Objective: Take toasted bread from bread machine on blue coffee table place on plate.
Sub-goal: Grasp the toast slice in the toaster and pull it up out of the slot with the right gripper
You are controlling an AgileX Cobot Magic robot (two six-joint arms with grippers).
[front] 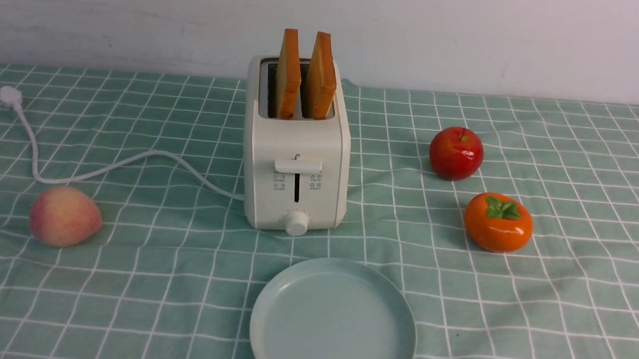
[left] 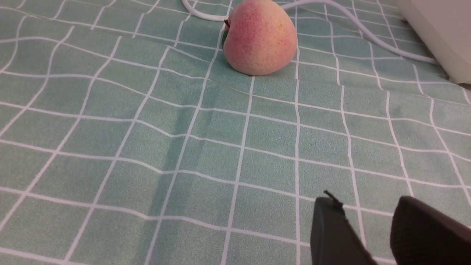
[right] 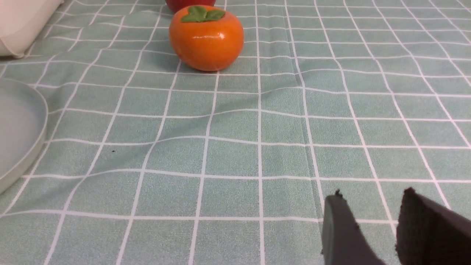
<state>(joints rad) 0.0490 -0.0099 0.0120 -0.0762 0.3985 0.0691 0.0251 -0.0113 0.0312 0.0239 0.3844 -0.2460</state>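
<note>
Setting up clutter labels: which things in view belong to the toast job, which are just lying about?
For the job:
- two slices of toast, standing in the slots
- toaster
- plate
- table, under the grid cloth

Just lying about:
- peach
- apple
- persimmon

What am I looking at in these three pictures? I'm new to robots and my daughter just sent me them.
It is a two-armed robot. One picture looks forward from between its arms; the others come from cameras on its left and right wrists. On the grid cloth stand a toaster with two toast slices poking out, a bare plate, a peach, an apple and a persimmon. Both the left gripper and right gripper are open, holding nothing.
</note>
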